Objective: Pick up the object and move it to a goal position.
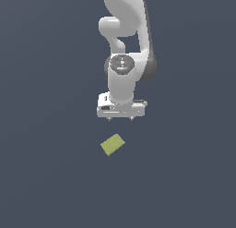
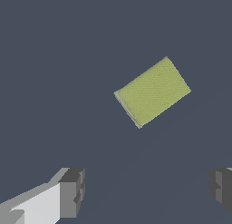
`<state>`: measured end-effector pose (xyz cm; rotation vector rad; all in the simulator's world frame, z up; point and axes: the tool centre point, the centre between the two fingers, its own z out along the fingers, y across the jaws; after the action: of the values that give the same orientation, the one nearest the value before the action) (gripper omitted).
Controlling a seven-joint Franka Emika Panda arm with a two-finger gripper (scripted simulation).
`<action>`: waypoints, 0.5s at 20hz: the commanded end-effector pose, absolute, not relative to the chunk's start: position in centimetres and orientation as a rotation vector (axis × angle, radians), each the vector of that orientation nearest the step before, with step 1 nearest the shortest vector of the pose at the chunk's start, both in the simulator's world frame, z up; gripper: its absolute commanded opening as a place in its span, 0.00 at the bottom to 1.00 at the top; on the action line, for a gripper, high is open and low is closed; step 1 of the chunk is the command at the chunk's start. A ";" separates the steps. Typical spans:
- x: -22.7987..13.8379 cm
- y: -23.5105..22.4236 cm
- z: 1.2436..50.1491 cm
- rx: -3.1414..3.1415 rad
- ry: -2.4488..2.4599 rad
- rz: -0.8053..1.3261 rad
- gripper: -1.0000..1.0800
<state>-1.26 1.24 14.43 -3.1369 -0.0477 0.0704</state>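
A dark slate tabletop (image 1: 41, 176) fills both views. A white arm (image 1: 124, 42) reaches down from the top of the exterior view. Its tool (image 1: 120, 117) hangs above the surface with its fingers (image 2: 72, 191) spread wide apart, holding nothing. The block (image 1: 113, 144), small, flat and olive yellow-green, lies on the tabletop near the tool, not under it, and turned at an angle to the fingers. Likely risk: descending without recentring and rotating could clip a corner, spinning or pushing the block away instead of gripping it.
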 end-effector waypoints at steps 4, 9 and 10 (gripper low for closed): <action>-1.1 1.1 14.6 -3.139 -0.041 0.067 0.96; -0.6 0.6 15.6 -3.151 -0.024 0.050 0.96; -0.6 0.5 15.8 -3.153 -0.026 0.048 0.96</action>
<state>-0.68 0.66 15.52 -3.1498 -0.0270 0.0519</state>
